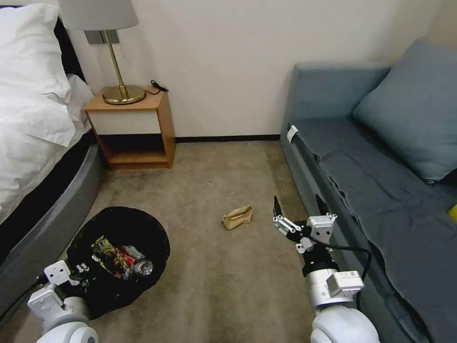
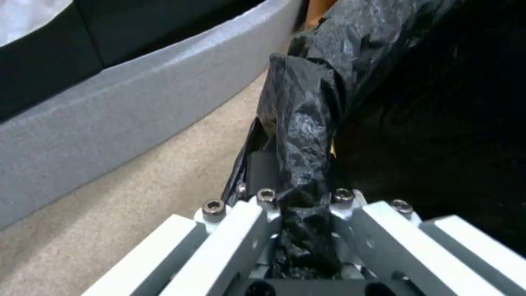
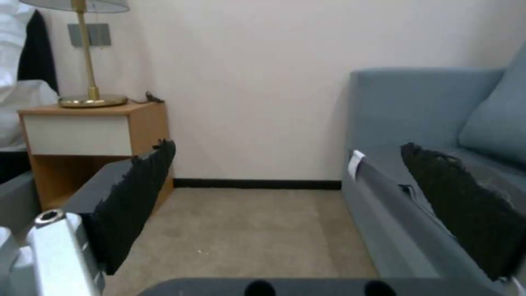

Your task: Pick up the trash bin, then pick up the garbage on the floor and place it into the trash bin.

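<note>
Lowest in the head view, two white robot arms are seen rising from the bottom edge. At the left, the left gripper (image 1: 78, 274) is clamped on the near rim of the trash bin (image 1: 119, 228), a round bin lined with crinkled black plastic, beside the grey bed base (image 1: 52, 214). Inside the bin, a red snack wrapper (image 1: 114, 257) and a small clear bottle (image 1: 140, 267) are already lying. At the right, the right gripper (image 1: 300, 209) is held above the carpet (image 1: 214, 286) with its two dark fingers spread apart and nothing between them. One piece of garbage is left on the floor: a crumpled brown paper bag (image 1: 238, 216). It lies ahead of the right gripper and to its left, clearly nearer to that arm than to the left one, with its long axis running roughly across the view (slightly slanted).

From the left wrist view, the left gripper (image 2: 304, 213) is shown pressed together on a fold of the black liner at the trash bin (image 2: 384, 82) rim, the bed base (image 2: 137, 111) passing alongside.

From the right wrist view, the right gripper (image 3: 296, 193) is shown wide open, its fingers (image 3: 137, 193) framing bare carpet (image 3: 246, 234), a nightstand (image 3: 93, 139) and a blue sofa (image 3: 416, 111).
</note>
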You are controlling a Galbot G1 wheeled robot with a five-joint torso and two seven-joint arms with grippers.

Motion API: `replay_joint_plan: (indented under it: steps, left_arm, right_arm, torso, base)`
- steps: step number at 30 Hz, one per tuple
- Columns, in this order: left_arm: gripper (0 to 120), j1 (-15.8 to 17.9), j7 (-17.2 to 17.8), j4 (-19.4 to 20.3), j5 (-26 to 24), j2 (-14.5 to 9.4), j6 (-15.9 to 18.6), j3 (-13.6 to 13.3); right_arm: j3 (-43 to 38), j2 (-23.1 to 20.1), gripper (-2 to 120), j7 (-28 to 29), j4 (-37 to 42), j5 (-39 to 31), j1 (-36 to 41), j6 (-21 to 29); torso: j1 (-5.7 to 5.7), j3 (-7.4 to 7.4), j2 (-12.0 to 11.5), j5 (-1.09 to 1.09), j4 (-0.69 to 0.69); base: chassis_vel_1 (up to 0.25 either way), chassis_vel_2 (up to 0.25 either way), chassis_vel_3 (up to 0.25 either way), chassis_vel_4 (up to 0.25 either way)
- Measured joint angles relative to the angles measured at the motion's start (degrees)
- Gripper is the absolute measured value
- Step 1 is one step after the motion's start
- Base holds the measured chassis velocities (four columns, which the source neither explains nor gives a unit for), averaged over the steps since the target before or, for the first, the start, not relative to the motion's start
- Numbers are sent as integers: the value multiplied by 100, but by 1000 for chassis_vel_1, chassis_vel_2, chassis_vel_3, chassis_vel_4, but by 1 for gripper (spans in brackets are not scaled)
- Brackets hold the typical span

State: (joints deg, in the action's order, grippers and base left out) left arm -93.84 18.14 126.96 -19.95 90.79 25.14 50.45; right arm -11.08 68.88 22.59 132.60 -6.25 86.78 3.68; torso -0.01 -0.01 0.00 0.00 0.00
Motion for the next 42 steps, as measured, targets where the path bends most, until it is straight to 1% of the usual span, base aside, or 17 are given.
replay_joint_plan:
  steps: [6,17,32,35,36,38,42]
  left_arm:
    - [2,0,0,-30,14,19,-15,6]
    - [2,18,-2,-86,36,40,-28,-4]
    - [2,73,-1,-237,19,2,-79,15]
    - [2,86,-1,-267,7,-16,-79,21]
    - [2,86,-1,-267,7,-16,-79,21]
    - [2,88,-1,-286,1,-21,-79,25]
    - [2,87,0,-296,0,-23,-80,30]
  right_arm:
    - [47,-75,100,-12,-103,-86,-163,0]
    - [79,-187,100,-21,-249,-224,-385,26]
    - [235,-348,100,-88,-574,-400,-763,25]
    - [374,-504,100,-190,-806,-558,-1121,-10]
    - [374,-504,100,-190,-806,-558,-1121,-10]
    - [465,-680,100,-404,-1069,-650,-1476,-68]
    - [527,-789,100,-525,-1196,-694,-1664,-76]
  torso:
    - [0,0,0,0,0]
    - [1,1,-1,1,-1]
    - [1,1,-1,0,-1]
    - [1,2,-1,1,-1]
    - [1,2,-1,1,-1]
    - [1,1,-1,1,-1]
    - [1,1,-1,1,-1]
  base:
    - [-103,110,100,-106]
    - [-211,204,196,-203]
    - [-150,155,160,-159]
    - [-80,69,78,-93]
    - [-40,46,55,-81]
    - [0,0,0,0]
    - [0,0,0,0]
